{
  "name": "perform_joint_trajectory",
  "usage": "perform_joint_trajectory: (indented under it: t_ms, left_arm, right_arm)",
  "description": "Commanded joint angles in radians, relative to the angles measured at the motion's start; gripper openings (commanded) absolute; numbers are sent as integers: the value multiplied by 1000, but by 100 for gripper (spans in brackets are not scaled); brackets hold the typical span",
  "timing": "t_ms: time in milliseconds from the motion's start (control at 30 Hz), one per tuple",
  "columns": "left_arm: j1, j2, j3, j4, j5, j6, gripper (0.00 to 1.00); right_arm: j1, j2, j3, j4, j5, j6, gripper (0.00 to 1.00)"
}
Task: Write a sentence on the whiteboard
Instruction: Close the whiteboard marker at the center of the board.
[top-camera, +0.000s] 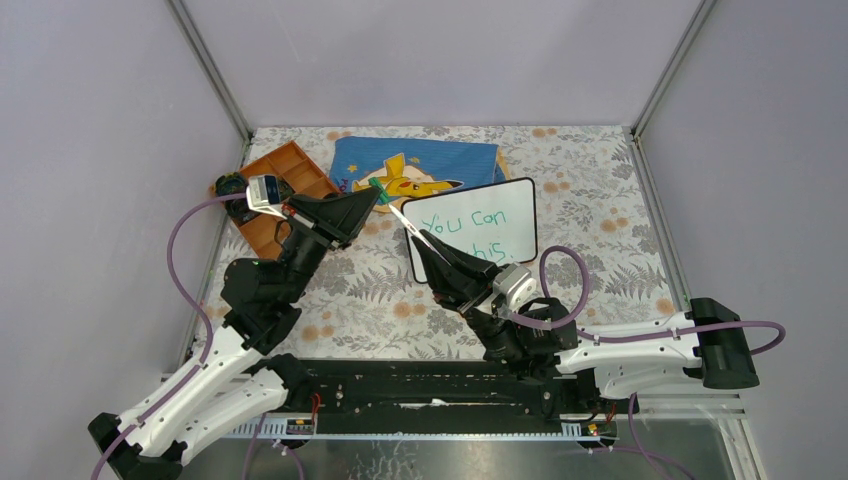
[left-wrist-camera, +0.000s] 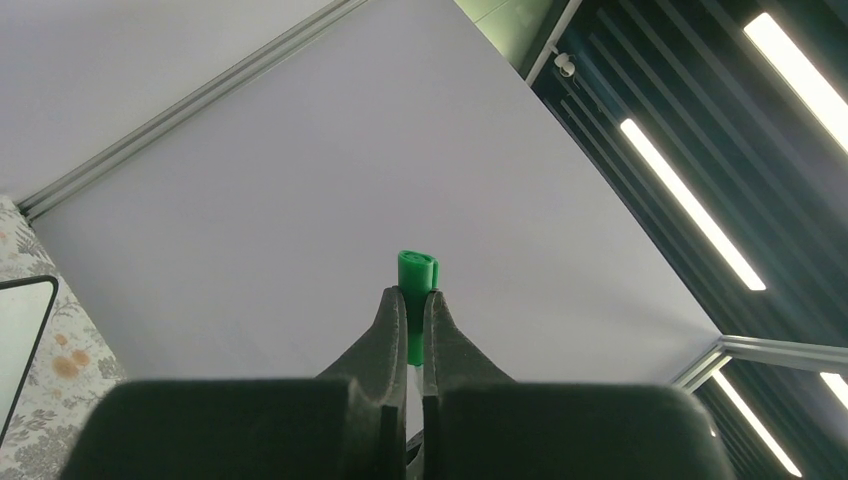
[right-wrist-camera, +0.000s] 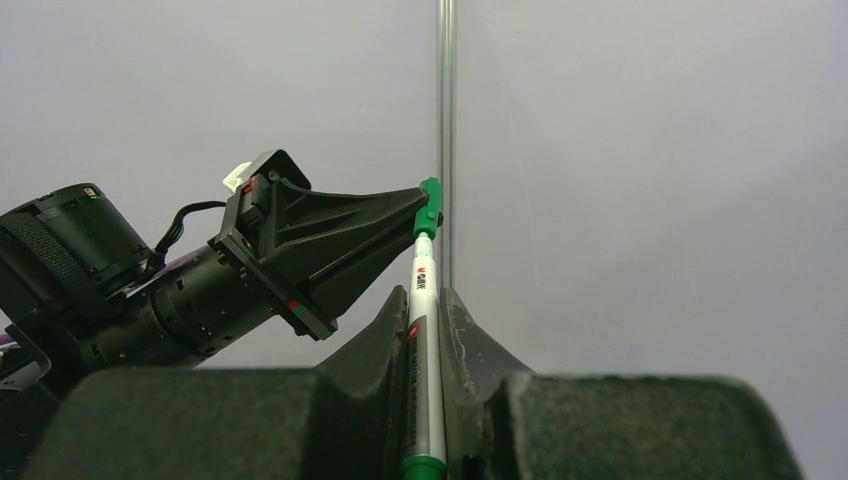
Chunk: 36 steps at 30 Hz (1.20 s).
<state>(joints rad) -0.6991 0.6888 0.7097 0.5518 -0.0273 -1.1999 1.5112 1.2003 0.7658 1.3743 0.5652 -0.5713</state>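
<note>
From above, the whiteboard (top-camera: 520, 205) lay mid-table toward the far edge. Its green sentence (top-camera: 466, 221) was partly hidden by the right gripper (top-camera: 416, 240), which clamped the marker (top-camera: 404, 219). In the left wrist view, the left gripper (left-wrist-camera: 414, 296) pinched the green cap (left-wrist-camera: 417, 268). In the right wrist view, fingers (right-wrist-camera: 385, 340) squeezed the marker's white barrel.

bright, even light from ceiling strips (left-wrist-camera: 690, 205), faint shadows.

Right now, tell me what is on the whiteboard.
The whiteboard bears green writing: "You can" above, "his." below. The right hand covers its lower left, hiding the rest of that line.
</note>
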Motion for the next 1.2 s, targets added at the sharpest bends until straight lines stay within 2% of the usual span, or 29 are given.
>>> perform_joint_trajectory:
  t_ms: [0,867,1167]
  left_arm:
    - [6,-9,-2,33,23,-5,0]
    - [6,-17,-13,46,49,-16,0]
    - [6,-11,-9,67,70,-33,0]
  right_arm:
    - [4,1,43,62,0,-14,0]
    - [5,14,59,68,10,-31,0]
    - [3,54,73,116,11,-101,0]
